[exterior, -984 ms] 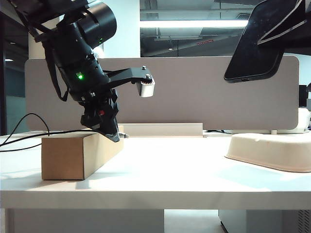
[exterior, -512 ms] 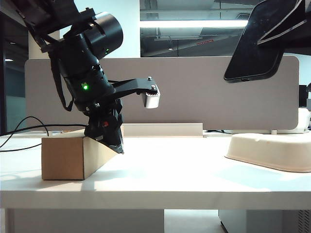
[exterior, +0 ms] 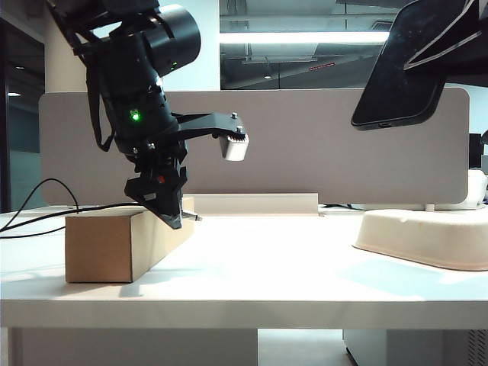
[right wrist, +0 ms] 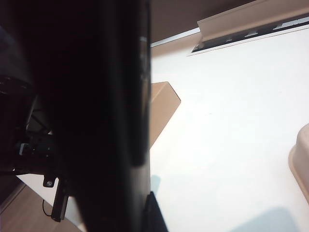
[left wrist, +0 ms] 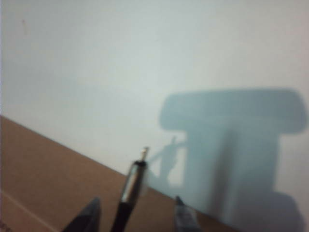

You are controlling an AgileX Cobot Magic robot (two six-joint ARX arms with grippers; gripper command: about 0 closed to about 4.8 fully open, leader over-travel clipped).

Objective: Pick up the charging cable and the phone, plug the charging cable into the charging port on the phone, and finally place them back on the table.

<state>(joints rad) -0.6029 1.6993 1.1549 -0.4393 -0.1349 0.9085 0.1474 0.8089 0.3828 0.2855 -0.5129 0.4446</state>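
My left gripper [exterior: 204, 183] hangs open over the cardboard box [exterior: 99, 248], both fingers pointing down. In the left wrist view the charging cable [left wrist: 129, 191] lies on the box between the fingertips [left wrist: 91, 212] with a gap on each side. Its silvery plug tip pokes past the box edge over the white table [left wrist: 145, 72]. The cord [exterior: 46, 187] trails off to the left. High at the right, my right gripper [exterior: 438, 42] is shut on the black phone [exterior: 400, 72], held tilted in the air. The phone [right wrist: 96, 96] fills much of the right wrist view.
A cream shallow tray [exterior: 427, 236] sits on the table [exterior: 267, 282] at the right. The grey divider panel [exterior: 320, 152] and a white rail [exterior: 259, 203] run along the back. The box stands at the left front.
The left gripper dipped down past the box edge, then rose back a little, and its jaws have spread wider. The right arm and the phone have not moved.
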